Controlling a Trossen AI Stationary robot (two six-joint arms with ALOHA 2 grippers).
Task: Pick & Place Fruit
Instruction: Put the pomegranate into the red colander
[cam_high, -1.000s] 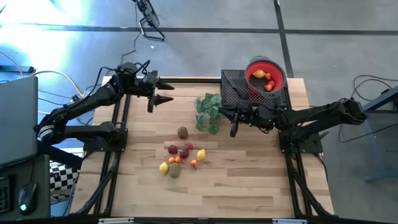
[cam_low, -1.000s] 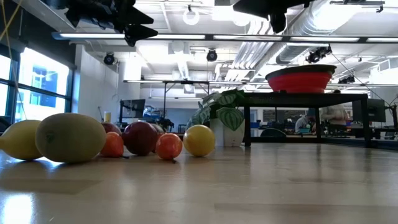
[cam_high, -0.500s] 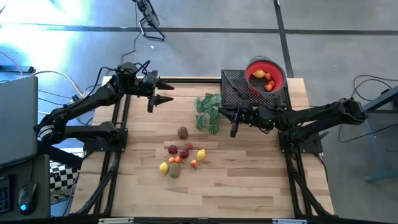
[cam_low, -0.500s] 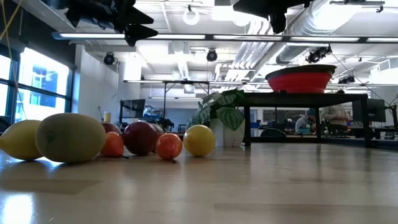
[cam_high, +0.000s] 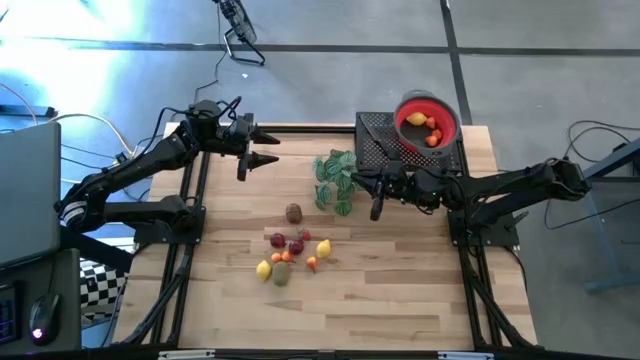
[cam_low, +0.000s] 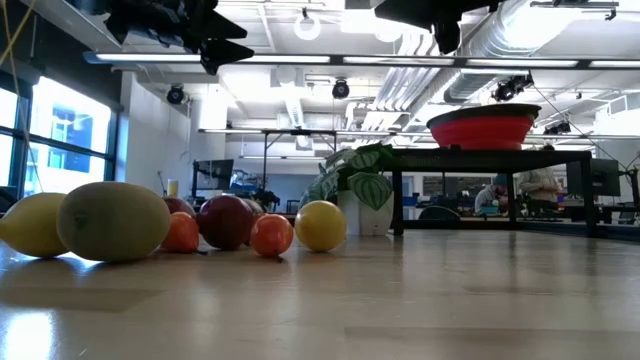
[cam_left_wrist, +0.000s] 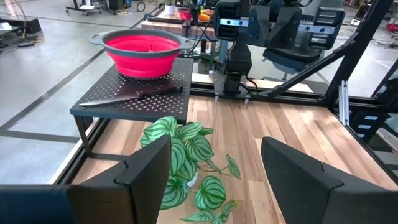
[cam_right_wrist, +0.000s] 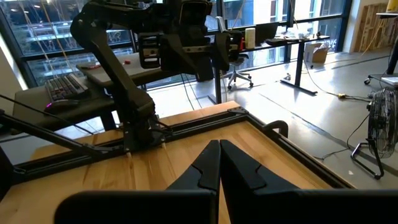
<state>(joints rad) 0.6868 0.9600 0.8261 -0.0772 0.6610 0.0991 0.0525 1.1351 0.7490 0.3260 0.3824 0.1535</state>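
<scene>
Hovering over the far left part of the table (cam_high: 400, 310), my left gripper (cam_high: 268, 146) hangs with its fingers spread and nothing between them. In its own wrist view the two dark fingers (cam_left_wrist: 146, 171) frame the green leafy sprig (cam_left_wrist: 186, 165) on the wood, and past it the red bowl (cam_left_wrist: 144, 53) on its black perforated stand (cam_left_wrist: 134, 96).

Moving rightward across the high view, the loose fruit (cam_high: 292, 252) lies in a small cluster near the table's middle, on the near side of my two grippers: a yellow lemon (cam_high: 264, 269) at the cluster's left, a brown-green piece (cam_high: 281, 273) just beside it, dark red pieces (cam_high: 278, 240) above those, a small orange piece (cam_high: 312, 264), and a second lemon (cam_high: 324, 248) at the right. One brown piece (cam_high: 293, 212) sits a little apart, toward the sprig (cam_high: 335, 178). From table height the same cluster fills the left of the low view, with a lemon (cam_low: 30, 224) and the big brown-green piece (cam_low: 113, 221) nearest the camera.

Next comes my right gripper (cam_high: 377, 205), raised just beside the sprig and in front of the stand (cam_high: 385, 140), its fingers (cam_right_wrist: 205, 165) pressed together on nothing.

Farthest right, at the table's far edge, the bowl (cam_high: 444, 112) sits on the stand and holds a few fruits, one yellow (cam_high: 417, 120) and some orange-red (cam_high: 434, 137).
</scene>
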